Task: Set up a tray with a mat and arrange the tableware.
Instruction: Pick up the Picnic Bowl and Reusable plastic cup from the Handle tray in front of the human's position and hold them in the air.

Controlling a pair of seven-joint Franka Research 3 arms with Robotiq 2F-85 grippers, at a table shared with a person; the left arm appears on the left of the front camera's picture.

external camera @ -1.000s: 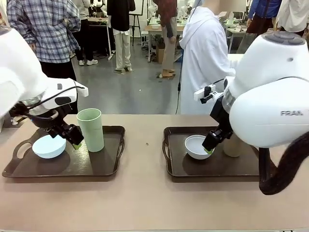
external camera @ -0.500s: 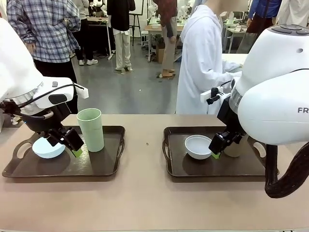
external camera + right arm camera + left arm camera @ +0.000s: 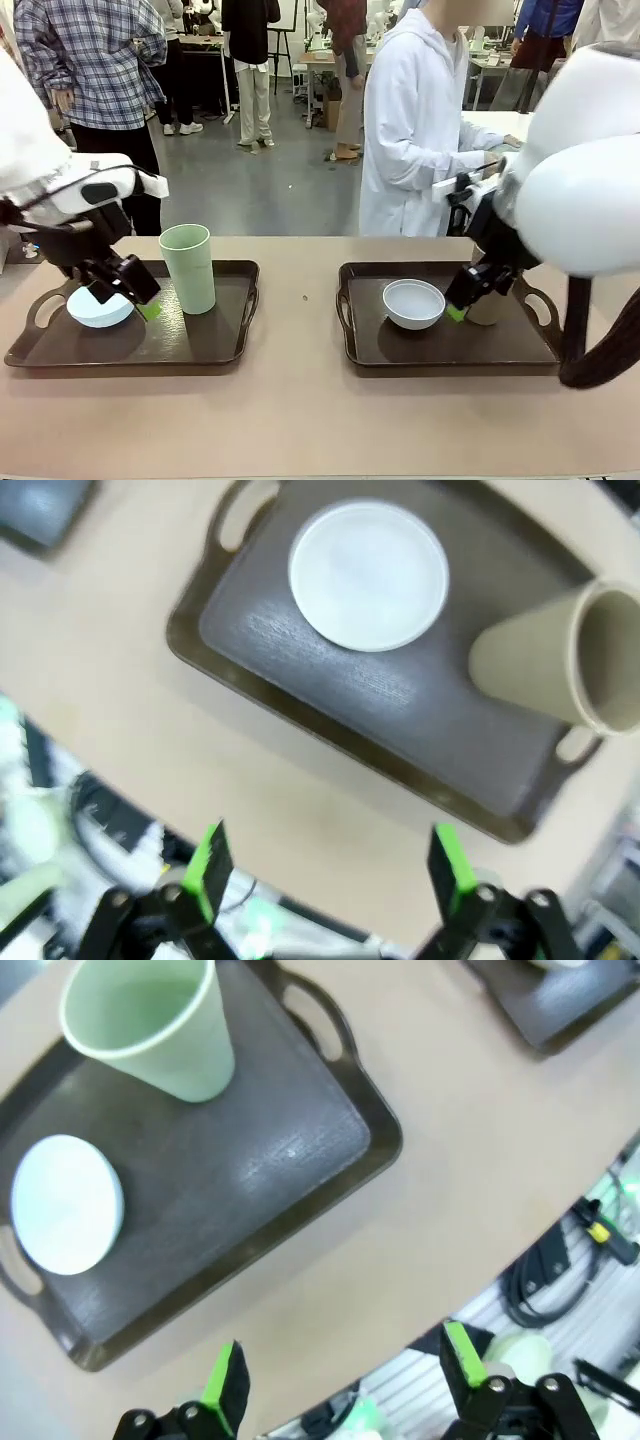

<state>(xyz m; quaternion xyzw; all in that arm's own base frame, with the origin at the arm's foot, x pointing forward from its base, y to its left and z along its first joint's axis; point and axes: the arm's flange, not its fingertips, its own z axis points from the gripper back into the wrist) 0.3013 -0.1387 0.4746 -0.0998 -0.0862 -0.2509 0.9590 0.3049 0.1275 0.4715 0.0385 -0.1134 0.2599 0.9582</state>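
Two dark trays lie on the tan table. The left tray (image 3: 215,345) holds a pale blue bowl (image 3: 95,308) and an upright pale green cup (image 3: 188,268). My left gripper (image 3: 128,298) hovers open between them, touching neither. From the left wrist, the bowl (image 3: 65,1203) and cup (image 3: 150,1025) sit well beyond the open left gripper (image 3: 343,1370). The right tray (image 3: 450,350) carries a white-grey bowl (image 3: 414,303) and a tan cup (image 3: 490,312), partly hidden behind my open right gripper (image 3: 462,305). Whether a mat lines either tray I cannot tell.
A person in a white coat (image 3: 415,130) stands at the far side, turned sideways. The right wrist view shows the white bowl (image 3: 368,575) and tan cup (image 3: 560,665) on the tray (image 3: 300,670), with bare table between the trays (image 3: 300,330).
Both arms have drawn back: the left gripper slid left away from the green cup, the right gripper moved right off the white bowl. The person in white has turned slightly.
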